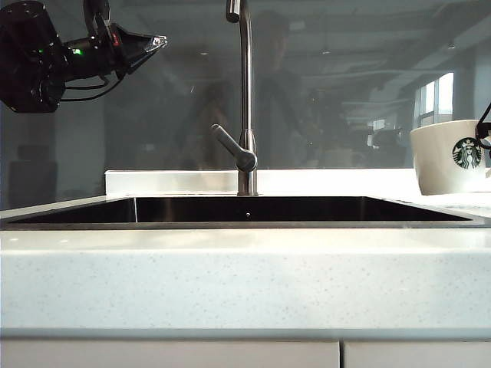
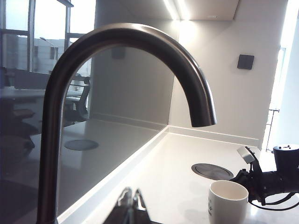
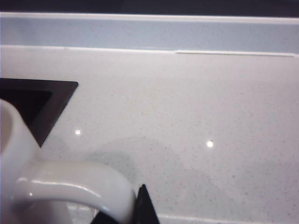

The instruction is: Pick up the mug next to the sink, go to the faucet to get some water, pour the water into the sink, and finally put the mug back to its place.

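Observation:
The white mug (image 1: 449,157) with its green logo stands upright at the far right, beside the sink (image 1: 245,208). I cannot tell whether its base touches the counter. My right gripper (image 3: 124,210) is shut on the mug's white handle (image 3: 79,184), and only a sliver of it (image 1: 485,130) shows in the exterior view. In the left wrist view the mug (image 2: 228,201) shows an empty inside. The steel faucet (image 1: 246,92) rises behind the sink's middle. My left gripper (image 1: 157,42) hangs high at the left, shut and empty, below the faucet's curved top (image 2: 117,42).
Pale speckled counter (image 1: 245,276) runs in front of the sink, with a low white ledge (image 1: 169,182) and a dark glass wall behind. A round dark disc (image 2: 212,171) lies in the counter beyond the mug. The faucet's lever (image 1: 230,146) angles out to the left.

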Available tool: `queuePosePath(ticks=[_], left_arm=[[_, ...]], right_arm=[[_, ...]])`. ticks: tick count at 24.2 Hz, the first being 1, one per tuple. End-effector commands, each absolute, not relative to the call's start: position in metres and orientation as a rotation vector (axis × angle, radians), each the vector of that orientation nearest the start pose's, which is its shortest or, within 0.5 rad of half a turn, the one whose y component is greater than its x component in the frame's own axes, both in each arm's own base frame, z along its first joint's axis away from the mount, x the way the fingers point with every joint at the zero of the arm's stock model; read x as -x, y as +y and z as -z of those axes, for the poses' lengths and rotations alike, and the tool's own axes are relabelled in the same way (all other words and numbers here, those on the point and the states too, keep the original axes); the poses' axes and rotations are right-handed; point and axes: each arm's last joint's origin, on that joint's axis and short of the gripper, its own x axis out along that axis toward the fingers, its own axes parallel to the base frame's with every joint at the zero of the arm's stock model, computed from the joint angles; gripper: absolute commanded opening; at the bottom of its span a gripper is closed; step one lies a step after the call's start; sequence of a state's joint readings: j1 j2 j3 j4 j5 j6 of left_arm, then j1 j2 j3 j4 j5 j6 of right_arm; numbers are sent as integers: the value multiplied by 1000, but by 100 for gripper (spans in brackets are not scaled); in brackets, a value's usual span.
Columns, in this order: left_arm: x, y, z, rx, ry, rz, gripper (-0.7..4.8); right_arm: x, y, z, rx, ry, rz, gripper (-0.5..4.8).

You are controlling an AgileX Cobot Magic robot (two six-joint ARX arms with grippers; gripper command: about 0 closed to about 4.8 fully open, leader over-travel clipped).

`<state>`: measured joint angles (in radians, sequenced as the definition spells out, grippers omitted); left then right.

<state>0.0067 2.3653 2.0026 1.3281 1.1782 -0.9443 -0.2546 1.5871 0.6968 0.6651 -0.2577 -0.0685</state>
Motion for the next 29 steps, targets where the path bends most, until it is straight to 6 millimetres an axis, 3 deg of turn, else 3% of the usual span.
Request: queuePosePath(ticks=[1, 12, 29], left_arm=[[-501, -24, -329, 217, -273, 1331, -4], [-501, -24, -329, 262, -237, 1340, -4], [-501, -24, -329, 259, -239, 1340, -4]], right_arm=[[-308, -72, -202, 15, 141, -17, -1], [-305, -71, -188, 10, 162, -15, -1], [-304, -75, -185, 6, 189, 1, -1]])
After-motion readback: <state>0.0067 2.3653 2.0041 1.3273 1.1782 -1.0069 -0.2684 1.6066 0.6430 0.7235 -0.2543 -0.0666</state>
